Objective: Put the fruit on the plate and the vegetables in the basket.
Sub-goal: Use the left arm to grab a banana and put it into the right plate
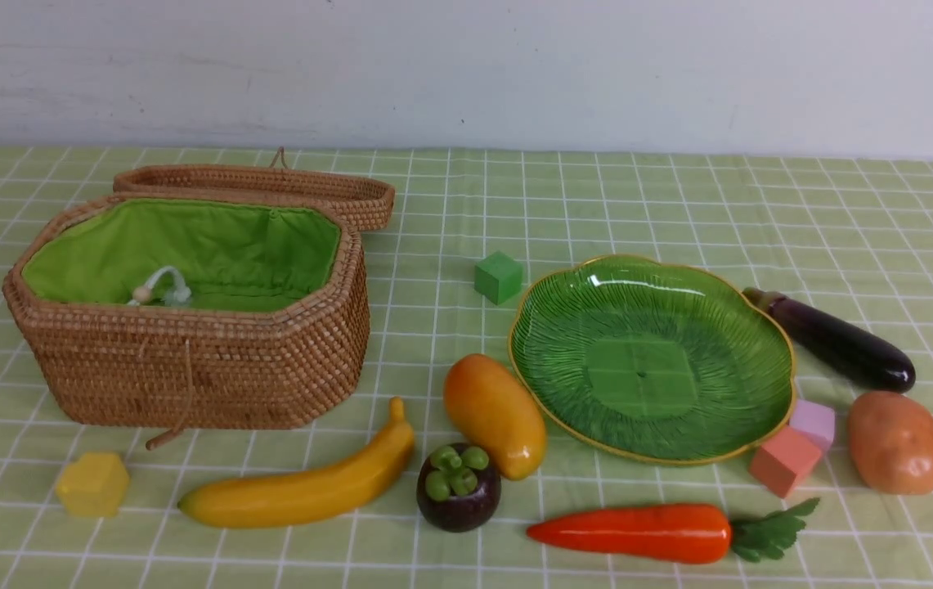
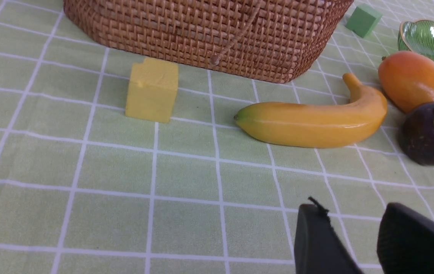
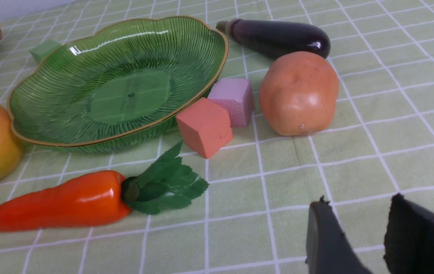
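Basket: brown woven wicker, octagonal, lined with bright green cloth; the wicker lid is laid open behind it. It is placed on the left of a green checked tablecloth.

Plate: glossy green, leaf-shaped, ribbed, edged with a scalloped yellow rim; set right of centre.

All fruit is found on the cloth in front, between basket and plate. A long smooth yellow banana is laid before the basket. An oval orange-yellow mango is seen just beside the plate's left rim. A round dark purple mangosteen, green-capped, is touching or nearly touching the mango.

Vegetables are also spread on the cloth. An orange carrot with green leaves is laid in front of the plate. A matte brownish-orange potato and a long glossy eggplant are placed to its right.

Matte blocks are scattered: green, yellow, salmon and lilac, the last two against the plate's edge.

The left gripper is shown only in its wrist view: it is held low over the cloth and aimed toward the banana, black fingers parted, nothing held. The right gripper is likewise held low, pointed at the potato and plate, fingers parted, nothing gripped.
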Motion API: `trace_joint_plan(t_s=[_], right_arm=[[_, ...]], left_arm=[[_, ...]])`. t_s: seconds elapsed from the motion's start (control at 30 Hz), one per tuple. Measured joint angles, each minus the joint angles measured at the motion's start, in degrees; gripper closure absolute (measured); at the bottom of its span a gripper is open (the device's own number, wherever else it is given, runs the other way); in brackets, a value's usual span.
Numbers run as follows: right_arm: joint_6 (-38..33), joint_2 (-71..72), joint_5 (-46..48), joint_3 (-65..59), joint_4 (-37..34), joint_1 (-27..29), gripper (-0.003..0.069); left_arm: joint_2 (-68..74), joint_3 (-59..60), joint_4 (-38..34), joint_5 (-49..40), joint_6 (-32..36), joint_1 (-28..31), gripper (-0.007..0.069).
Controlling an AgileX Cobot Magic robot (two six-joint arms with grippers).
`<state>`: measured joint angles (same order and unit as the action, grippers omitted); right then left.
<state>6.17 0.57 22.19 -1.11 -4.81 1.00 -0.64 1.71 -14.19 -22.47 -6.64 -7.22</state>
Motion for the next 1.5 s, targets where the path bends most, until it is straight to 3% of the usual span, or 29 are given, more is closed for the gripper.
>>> trace_joint_plan(t_s=[0.27,0.57,0.73,0.87,0.93,1.0,1.2,1.3,1.5], right_arm=[[0.0,0.0,0.0,0.0,0.0,0.0,0.0418],[0.0,0.0,0.0,0.0,0.0,0.0,0.0418],[0.0,0.0,0.0,0.0,0.0,0.0,0.0418],[0.0,0.0,0.0,0.0,0.0,0.0,0.0418],[0.0,0.0,0.0,0.0,0.0,0.0,0.0418],[0.0,0.0,0.0,0.0,0.0,0.0,0.0418],[0.63,0.0,-1.67,-0.17,-1.19,0.0,0.0418],[5.09,0.0,-6.68,-0.47,-9.8,0.0,0.0418],[7.64,0.0,-16.47,-0.47,-20.04,0.0,0.042]], left_arm=[[0.0,0.0,-1.31,2.76,-0.09,0.0,0.0386],[0.0,0.0,-30.44,21.3,-6.17,0.0,0.0386],[0.0,-0.39,-36.83,28.44,-5.66,0.0,0.0392],[0.0,-4.38,-35.79,21.17,-4.98,0.0,0.0476],[0.0,-9.41,-33.2,12.69,-2.88,0.0,0.0586],[0.0,-12.34,-31.65,7.93,-0.71,0.0,0.0638],[7.97,-26.26,-27.83,-13.72,8.08,0.0,0.0638],[16.92,-34.27,-25.76,-26.36,12.56,0.0,0.0638],[22.76,-38.37,-22.92,-26.55,16.6,0.0,0.0638]])
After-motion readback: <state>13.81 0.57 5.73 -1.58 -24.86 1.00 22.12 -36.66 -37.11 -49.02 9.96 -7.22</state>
